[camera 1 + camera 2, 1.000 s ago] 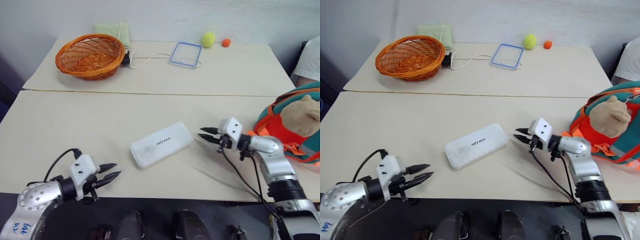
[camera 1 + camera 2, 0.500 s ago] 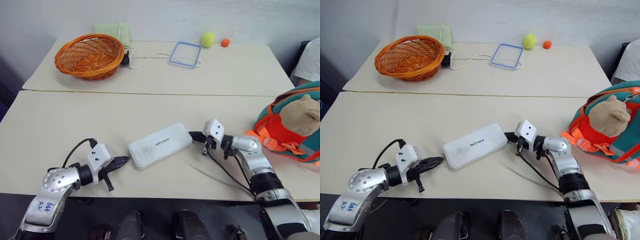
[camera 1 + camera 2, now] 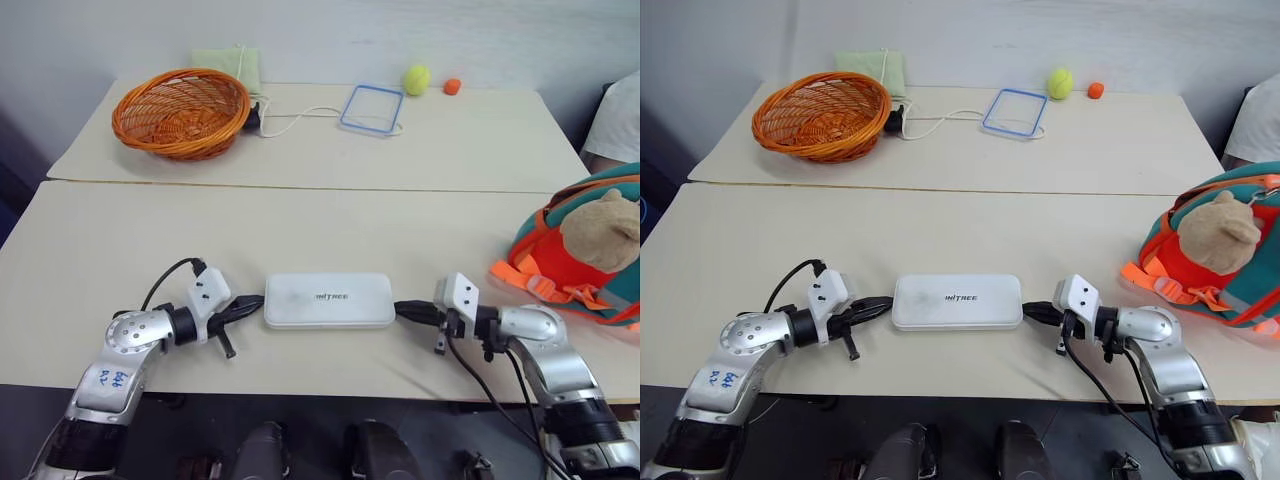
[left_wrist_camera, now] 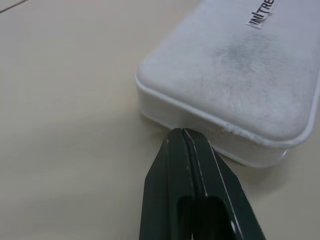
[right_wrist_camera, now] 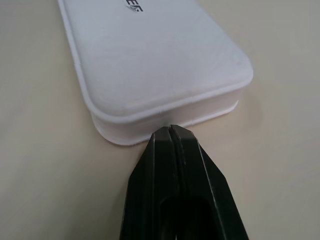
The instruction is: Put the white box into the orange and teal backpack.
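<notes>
The white box point(image 3: 328, 300) lies flat on the near table, its long side across my view and its dark lettering facing up. My left gripper point(image 3: 255, 302) is shut, and its tips touch the box's left end point(image 4: 215, 130). At the opposite end my right gripper point(image 3: 402, 311) is also shut, tips against the box's rounded edge point(image 5: 165, 112). Neither gripper holds anything. The orange and teal backpack point(image 3: 590, 250), with a tan plush bear head, stands at the table's right edge, beyond my right arm.
On the far table are an orange wicker basket point(image 3: 181, 110), a green cloth point(image 3: 225, 60), a white cable point(image 3: 295, 115), a clear blue-rimmed lid point(image 3: 370, 108), a tennis ball point(image 3: 416, 78) and a small orange ball point(image 3: 452, 86). A person's sleeve point(image 3: 615, 120) shows at the right edge.
The box has turned from slanted to lying straight across. My left gripper has shut and come forward to its left end. My right gripper has drawn back toward the near edge, still at the right end.
</notes>
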